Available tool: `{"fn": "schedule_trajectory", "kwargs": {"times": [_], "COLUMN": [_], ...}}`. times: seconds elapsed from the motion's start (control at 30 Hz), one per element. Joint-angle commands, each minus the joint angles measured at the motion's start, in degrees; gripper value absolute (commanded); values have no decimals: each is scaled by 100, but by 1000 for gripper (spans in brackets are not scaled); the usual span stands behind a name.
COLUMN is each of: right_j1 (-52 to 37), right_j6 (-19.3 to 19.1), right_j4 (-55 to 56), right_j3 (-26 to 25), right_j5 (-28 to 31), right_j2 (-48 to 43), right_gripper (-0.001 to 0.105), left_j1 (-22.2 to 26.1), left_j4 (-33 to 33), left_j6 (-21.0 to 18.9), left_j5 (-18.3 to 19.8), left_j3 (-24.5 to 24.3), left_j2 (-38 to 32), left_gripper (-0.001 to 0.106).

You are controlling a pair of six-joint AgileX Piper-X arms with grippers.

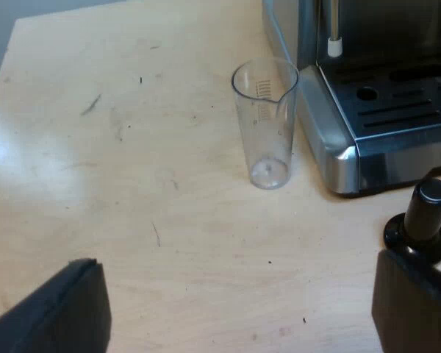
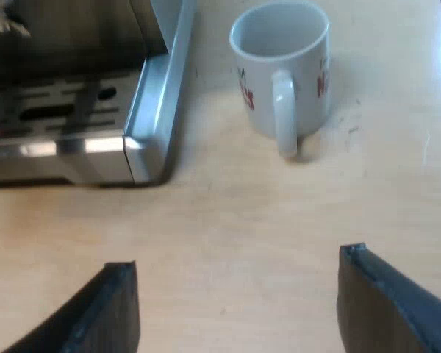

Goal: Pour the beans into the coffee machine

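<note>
Clear measuring glass stands upright beside the cut-off espresso machine; my left jaws gape, partly hiding the tamper; right jaws gape toward the mug.

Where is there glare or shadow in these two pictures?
Left wrist view: a pale sheen on the table, a glint on the espresso machine's steel corner. Right wrist view: bright glare along the machine's front edge; the mug casts a soft shadow at its base.
</note>
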Motion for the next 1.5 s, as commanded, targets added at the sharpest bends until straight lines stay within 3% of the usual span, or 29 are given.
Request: {"fn": "schedule_trajectory", "kwargs": {"times": [0.03,0.27,1.5], "right_j1": [5,5,5], "right_j6": [-96,-96,-80], "right_j4": [5,-43,-42], "right_j3": [129,432,432], "right_j5": [6,6,6], "right_j2": [-271,-271,-271], "right_gripper": [59,59,59], "left_j1": [-21,-21,-21], "left_j4": [-112,-113,-113], "left_j6": [-6,-6,-6], "left_j5": [30,30,30], "left_j3": [-12,-12,-12], "left_j2": [-230,-230,-242], "left_gripper": [88,88,88]}}
